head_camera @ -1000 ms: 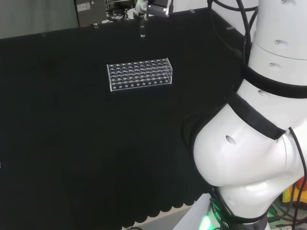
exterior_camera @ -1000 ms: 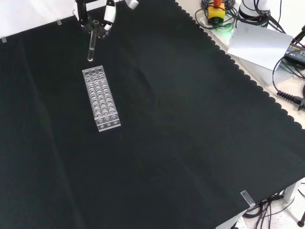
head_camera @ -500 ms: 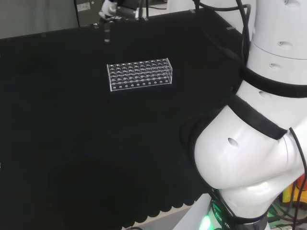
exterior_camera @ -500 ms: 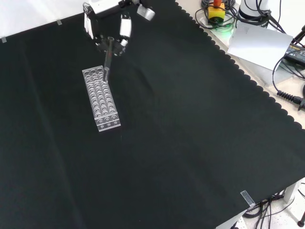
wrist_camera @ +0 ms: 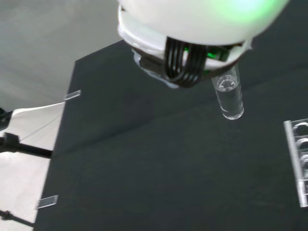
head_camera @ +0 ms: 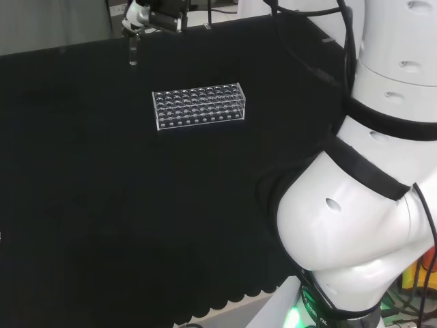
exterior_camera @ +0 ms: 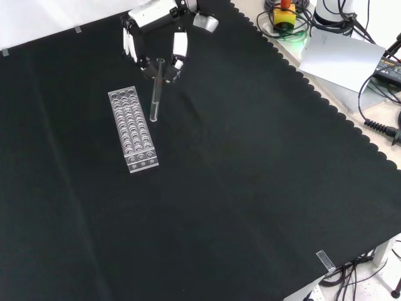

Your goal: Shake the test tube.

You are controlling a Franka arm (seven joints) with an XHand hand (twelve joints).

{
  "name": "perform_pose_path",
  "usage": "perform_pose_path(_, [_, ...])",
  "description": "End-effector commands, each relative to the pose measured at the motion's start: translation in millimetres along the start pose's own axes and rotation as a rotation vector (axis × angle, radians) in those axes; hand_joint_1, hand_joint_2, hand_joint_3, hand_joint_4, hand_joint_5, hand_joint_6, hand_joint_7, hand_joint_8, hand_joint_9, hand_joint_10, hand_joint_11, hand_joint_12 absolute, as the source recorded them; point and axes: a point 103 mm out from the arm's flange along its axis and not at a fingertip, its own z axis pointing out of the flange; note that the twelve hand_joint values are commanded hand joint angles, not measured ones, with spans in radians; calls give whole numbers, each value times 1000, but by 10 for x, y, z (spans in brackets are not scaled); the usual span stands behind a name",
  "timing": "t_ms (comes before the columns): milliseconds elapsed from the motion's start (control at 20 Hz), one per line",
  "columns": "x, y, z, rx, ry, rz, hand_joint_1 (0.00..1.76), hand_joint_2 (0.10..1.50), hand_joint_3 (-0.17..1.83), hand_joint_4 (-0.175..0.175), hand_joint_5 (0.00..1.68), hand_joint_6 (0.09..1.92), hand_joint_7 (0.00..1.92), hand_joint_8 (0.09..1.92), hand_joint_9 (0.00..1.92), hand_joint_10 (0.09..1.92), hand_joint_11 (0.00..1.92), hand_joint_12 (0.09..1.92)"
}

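One view after another:

Head view, hand: the hand point(head_camera: 158, 15) is hanging at the far edge of the worktop point(head_camera: 102, 205), up at the picture's top, left of the arm's big white links point(head_camera: 355, 205).
Head view, tube: the test tube point(head_camera: 132, 53) is pointing down from the hand, well above the black cloth, beyond the rack's left end.
Head view, rack: a clear tube rack point(head_camera: 199, 106) is standing on the cloth, nearer the camera than the tube and apart from it.

Front view, hand: the hand point(exterior_camera: 161, 34) is reaching in from the top, its fingers point(exterior_camera: 179, 49) curling round the tube's upper end and pinching it.
Front view, tube: the test tube point(exterior_camera: 156, 91) is hanging close to upright, its round bottom showing just right of the rack's upper half.
Front view, rack: the tube rack point(exterior_camera: 132, 128) is lying lengthwise, its holes looking empty as far as can be told.
Front view, edge: cables and a grey sheet point(exterior_camera: 339, 58) are lying off the cloth at upper right.

Wrist view, hand: a white part of the hand point(wrist_camera: 192, 24) with black cables is blocking the tube's top.
Wrist view, tube: the test tube's point(wrist_camera: 230, 98) clear rounded end is sticking out past the palm, over bare cloth; contents cannot be told.
Wrist view, rack: a corner of the tube rack point(wrist_camera: 301, 159) is showing at the picture's border, apart from the tube.
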Motion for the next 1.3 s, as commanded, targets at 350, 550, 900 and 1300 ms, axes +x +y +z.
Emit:
perform_pose_path(350, [-1441,-43,-683,-139,-189,249,1441,546,736,-175,1380,456,1490,473,1380,422,1095,1071])
perform_pose_path(550, [-1822,-66,-950,-186,-234,336,1441,546,736,-175,1381,456,1490,472,1381,422,1094,1072])
perform_pose_path(900, [-1862,-64,-1008,-189,-241,345,1441,546,736,-175,1381,455,1491,471,1381,421,1094,1074])
perform_pose_path(1300, [-1144,47,-483,-106,-211,215,1441,546,736,-175,1381,454,1492,470,1379,422,1093,1076])
